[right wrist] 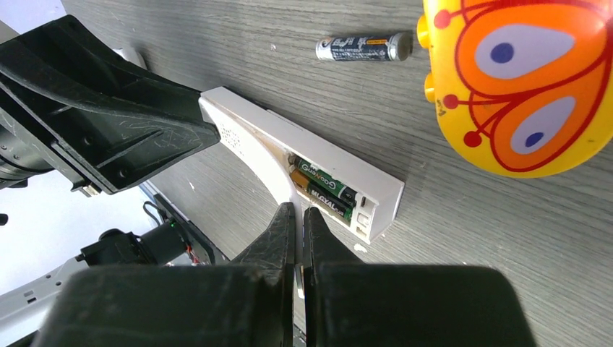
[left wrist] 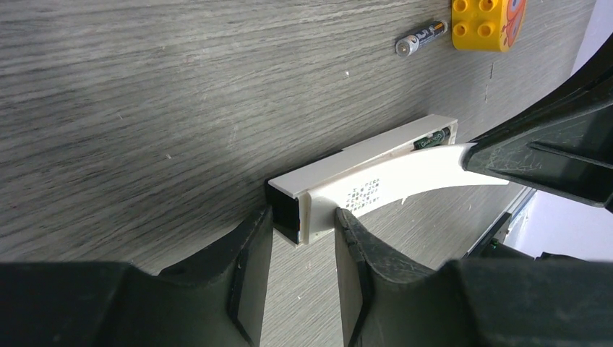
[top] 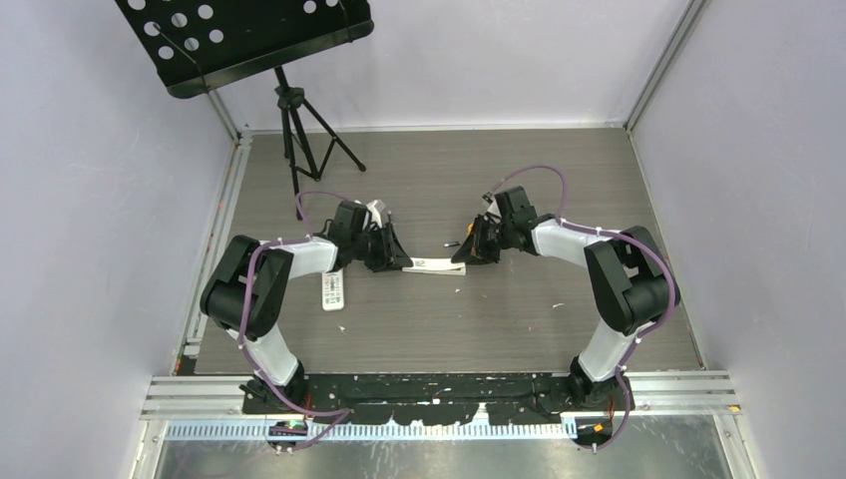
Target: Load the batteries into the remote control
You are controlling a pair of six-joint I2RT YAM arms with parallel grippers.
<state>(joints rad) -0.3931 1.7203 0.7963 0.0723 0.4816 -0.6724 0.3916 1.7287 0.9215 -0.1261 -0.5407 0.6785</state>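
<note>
Grey wood worktop [left wrist: 144, 108]. White slab remote control [right wrist: 347, 160] lies back-up mid-worktop, end clamped in left gripper [left wrist: 303, 220]. Right gripper [right wrist: 298, 213] pinches bent white battery cover [left wrist: 405, 181]. Two green-black batteries [right wrist: 322, 188] sit in open bay. Third battery [right wrist: 363, 47] lies loose beside yellow toy [right wrist: 520, 87].

A black music stand [top: 269, 50] (perforated tray, tripod legs) stands at the table's [top: 599, 180] far left; a yellow toy block [left wrist: 477, 25] with an orange print lies on the wood grain.
</note>
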